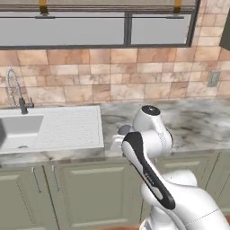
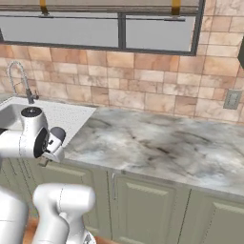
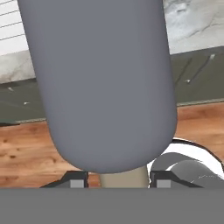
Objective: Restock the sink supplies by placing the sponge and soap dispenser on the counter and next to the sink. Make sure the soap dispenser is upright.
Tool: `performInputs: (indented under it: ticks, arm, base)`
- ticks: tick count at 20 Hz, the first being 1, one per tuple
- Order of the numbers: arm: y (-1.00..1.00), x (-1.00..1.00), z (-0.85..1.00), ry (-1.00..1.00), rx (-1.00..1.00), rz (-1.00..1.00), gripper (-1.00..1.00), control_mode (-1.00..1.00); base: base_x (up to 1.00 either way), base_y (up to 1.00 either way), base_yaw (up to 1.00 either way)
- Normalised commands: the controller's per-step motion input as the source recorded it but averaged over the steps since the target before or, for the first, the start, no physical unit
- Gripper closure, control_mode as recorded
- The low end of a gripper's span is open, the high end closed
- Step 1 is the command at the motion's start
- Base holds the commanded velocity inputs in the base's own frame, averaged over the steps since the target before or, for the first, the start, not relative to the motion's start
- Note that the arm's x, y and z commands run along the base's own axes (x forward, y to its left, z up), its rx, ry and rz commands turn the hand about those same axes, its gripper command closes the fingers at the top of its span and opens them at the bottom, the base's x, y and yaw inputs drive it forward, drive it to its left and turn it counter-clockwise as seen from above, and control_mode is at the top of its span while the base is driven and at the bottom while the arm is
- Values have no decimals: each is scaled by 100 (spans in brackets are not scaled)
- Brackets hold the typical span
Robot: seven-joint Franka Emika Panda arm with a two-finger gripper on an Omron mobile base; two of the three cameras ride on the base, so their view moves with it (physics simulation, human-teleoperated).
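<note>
The soap dispenser [image 3: 105,78] is a dark grey rounded bottle that looms large in the hand view. My gripper [image 3: 118,181] is shut on it, and a pale narrow neck shows between the two fingertips [image 3: 76,181]. The bottle body stretches away from the hand, over the wooden floor and the sage-green cabinet fronts, towards the counter [image 3: 192,17] edge. In the left base view my arm is folded in front of the counter [image 1: 197,121], just right of the sink [image 1: 18,130] and its ribbed drainboard [image 1: 67,128]. The sponge is out of view.
A coiled chrome faucet [image 1: 15,92] stands behind the basin. Marble counter [image 2: 157,143] runs to the right of the drainboard [image 2: 71,116] below a tiled wall. A wall outlet [image 2: 232,100] sits at the far right. Cabinet doors [image 2: 143,205] lie below the counter.
</note>
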Motion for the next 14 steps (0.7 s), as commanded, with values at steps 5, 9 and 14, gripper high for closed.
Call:
performInputs:
  ticks: [5, 9, 14]
  arm:
    - [0, 0, 0, 0, 0, 0, 100, 100]
    - [-7, 37, 35, 7, 17, 0, 100, -100]
    - [0, 66, 66, 25, 25, -4, 100, -100]
  base:
    - [41, 7, -10]
    - [0, 0, 0]
    - [0, 0, 0]
